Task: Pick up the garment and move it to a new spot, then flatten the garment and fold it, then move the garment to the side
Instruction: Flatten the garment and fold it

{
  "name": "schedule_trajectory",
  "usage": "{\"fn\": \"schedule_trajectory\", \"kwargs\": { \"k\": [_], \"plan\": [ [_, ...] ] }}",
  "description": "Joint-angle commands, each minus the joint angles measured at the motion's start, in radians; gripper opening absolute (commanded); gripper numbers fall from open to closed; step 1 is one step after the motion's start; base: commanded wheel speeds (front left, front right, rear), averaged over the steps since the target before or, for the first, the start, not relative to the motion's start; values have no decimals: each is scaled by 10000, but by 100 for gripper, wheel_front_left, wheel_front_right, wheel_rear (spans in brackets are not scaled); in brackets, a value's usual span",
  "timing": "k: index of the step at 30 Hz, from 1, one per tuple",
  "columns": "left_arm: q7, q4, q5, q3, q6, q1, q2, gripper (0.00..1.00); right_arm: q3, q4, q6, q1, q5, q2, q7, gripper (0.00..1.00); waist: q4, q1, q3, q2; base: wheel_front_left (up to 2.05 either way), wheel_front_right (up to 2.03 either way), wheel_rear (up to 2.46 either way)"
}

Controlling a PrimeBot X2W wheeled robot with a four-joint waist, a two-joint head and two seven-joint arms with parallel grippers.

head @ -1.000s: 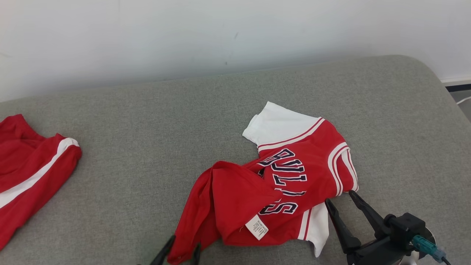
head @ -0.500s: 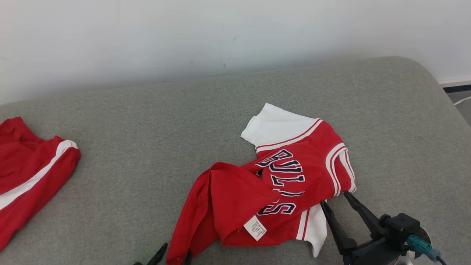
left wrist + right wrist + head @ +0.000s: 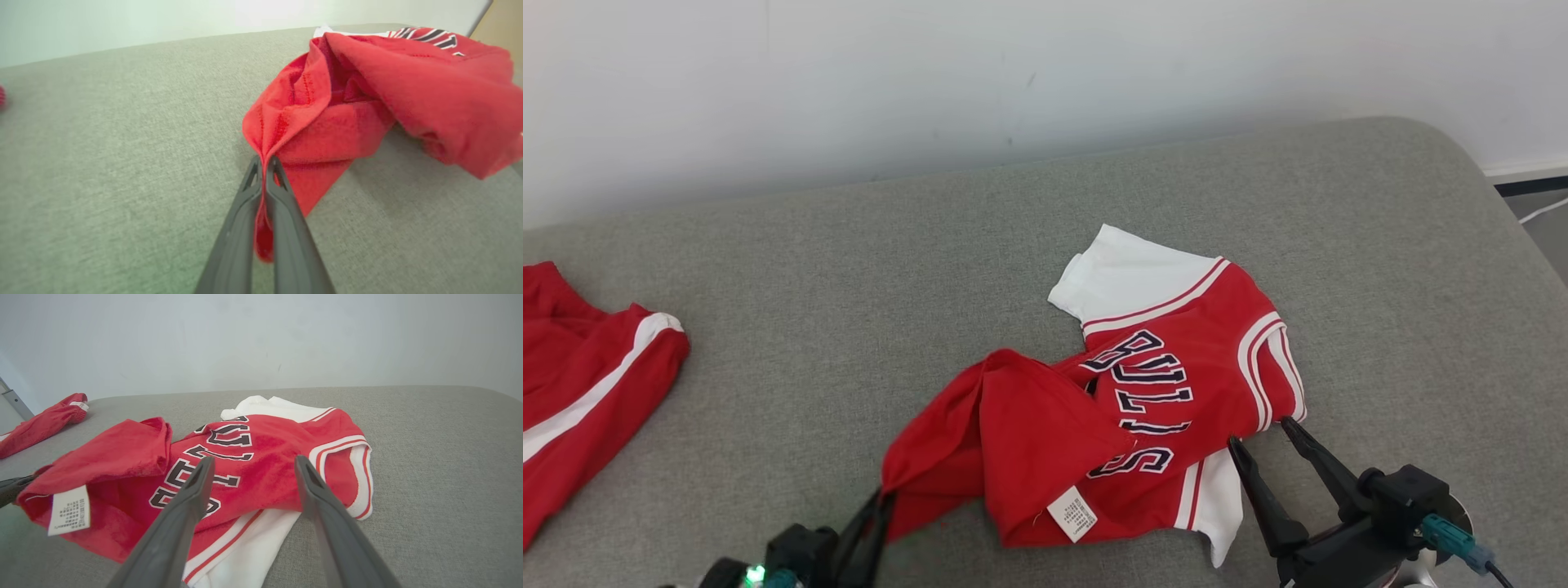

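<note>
The garment (image 3: 1152, 367) is a crumpled red jersey with white sleeves and dark lettering, lying on the grey cushion at centre right. Its near-left hem corner is pinched and lifted slightly by my left gripper (image 3: 880, 500), which is shut on that red fabric (image 3: 265, 228) in the left wrist view. At the garment's near right edge my right gripper (image 3: 1262, 433) stands open, fingers astride the cloth by the armhole trim. In the right wrist view the right gripper (image 3: 251, 463) hovers just short of the lettered chest of the garment (image 3: 261, 453).
A second red garment with a white stripe (image 3: 580, 384) lies at the far left of the grey cushion (image 3: 849, 269); it also shows as a red garment (image 3: 45, 420) in the right wrist view. A white wall runs behind. The cushion's right edge (image 3: 1515, 237) drops to the floor.
My left gripper has shut on the garment's near-left hem and pulled it leftward. The right gripper has stayed by the garment's edge, still open. The head camera shifted slightly.
</note>
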Motion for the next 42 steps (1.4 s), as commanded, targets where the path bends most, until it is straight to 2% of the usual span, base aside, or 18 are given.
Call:
{"fn": "schedule_trajectory", "kwargs": {
  "k": [1,8,14,20,30,40,41,42],
  "plan": [
    [-28,-54,60,80,33,-104,153,0,-3,-23,-3,-121,-127,42,-27,100,18,-1,-9,-1,0,0,0],
    [-28,-606,321,213,-97,-985,1000,0,-29,-18,-3,-140,-150,100,-27,100,117,-1,-122,-1,0,0,0],
    [-28,-669,379,-177,-256,-2136,1814,0,31,-9,-3,-195,-159,124,-27,100,109,-1,-226,-1,0,0,0],
    [-28,-491,38,-779,-287,-2967,2373,0,123,24,-1,-256,-135,187,-27,100,-50,-1,-293,-1,0,0,0],
    [-28,-259,-514,-1716,-297,-3844,2863,0,75,15,-3,-323,-189,206,-27,100,-361,-1,-302,-1,0,0,0],
    [-28,-197,-784,-2009,-297,-4429,3051,0,15,-10,-3,-318,-299,310,-27,100,-544,-1,-147,-1,0,0,0],
    [-28,-134,-812,-2019,-298,-4399,3062,47,17,-7,-3,-330,-317,329,-27,100,-555,-1,-130,-1,0,0,0],
    [-28,-16,-852,-2008,-298,-4349,3078,100,18,-2,-3,-346,-325,348,-27,100,-564,-1,-116,-1,0,0,0]
  ]
}}
